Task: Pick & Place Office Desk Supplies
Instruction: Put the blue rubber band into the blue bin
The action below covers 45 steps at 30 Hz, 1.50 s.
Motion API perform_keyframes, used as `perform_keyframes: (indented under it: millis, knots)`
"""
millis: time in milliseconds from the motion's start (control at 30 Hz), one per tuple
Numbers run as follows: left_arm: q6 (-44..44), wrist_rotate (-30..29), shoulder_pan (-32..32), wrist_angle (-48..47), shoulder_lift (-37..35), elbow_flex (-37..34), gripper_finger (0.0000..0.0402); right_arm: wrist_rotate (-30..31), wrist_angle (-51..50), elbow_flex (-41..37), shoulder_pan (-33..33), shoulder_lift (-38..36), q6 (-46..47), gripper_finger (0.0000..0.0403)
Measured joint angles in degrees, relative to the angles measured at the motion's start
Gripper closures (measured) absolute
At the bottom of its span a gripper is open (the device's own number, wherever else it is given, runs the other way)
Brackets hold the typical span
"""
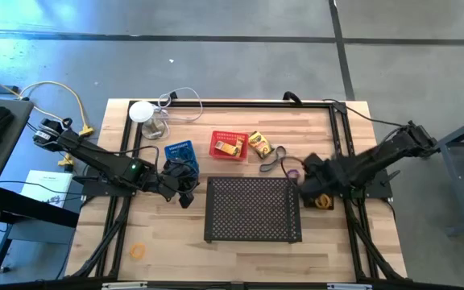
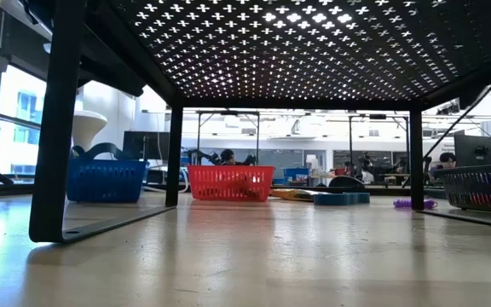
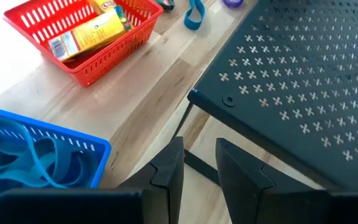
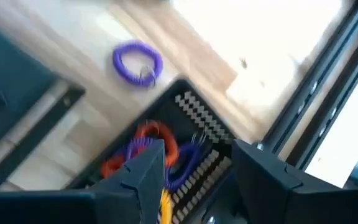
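Overhead, the right tool [image 4: 194, 171], fingers apart and empty, hides most of the small black mesh basket [image 4: 197, 134]. Left tool [image 3: 199, 165], slightly open and empty, hovers beside the blue mesh basket [image 3: 36, 158].

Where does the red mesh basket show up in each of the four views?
High view: red basket at the table's far middle, behind the black perforated tray.
Low view: centre, seen under the tray.
Left wrist view: upper left, holding a yellow crayon box.
Right wrist view: not in it.
Shared landmark: the tray.
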Motion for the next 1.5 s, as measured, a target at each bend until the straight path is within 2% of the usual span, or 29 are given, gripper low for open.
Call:
perform_keyframes:
  millis: [200,267,433,600,933,1233,1300,1500]
  knots:
    - [4.98,-0.17,0.39,0.97,-0.81,0.00,0.0311,3.91,1.58,5.06,-13.97,0.00,-15.93,0.0229]
    - [6.69,-0.25,0.66,1.73,-0.95,0.00,0.0311,3.34,4.63,5.42,-19.68,-0.02,-22.58,0.0229]
    - [9.56,-2.10,0.92,3.01,-0.59,0.02,0.0311,-1.96,16.31,3.67,-31.50,0.18,-38.82,0.0229]
    - [9.37,-2.50,0.92,4.27,-0.57,0.02,0.0311,-10.27,27.47,-0.63,-39.09,0.79,-49.84,0.0229]
    - [7.99,-2.26,-0.69,11.57,-0.59,0.02,0.0311,-14.67,38.89,-10.09,-45.09,0.90,-54.22,0.0229]
    - [7.86,-2.26,-2.27,14.67,-0.59,0.02,0.0311,-15.98,49.72,-15.07,-45.26,0.87,-54.56,0.0229]
    - [7.86,-2.27,-2.56,14.91,-0.59,0.02,0.0311,-17.65,50.41,-16.08,-45.26,0.87,-54.56,0.0229]
    - [7.88,-2.32,-2.93,14.93,-0.49,0.02,0.0311,-17.10,53.65,-18.25,-45.26,0.87,-54.03,0.0229]
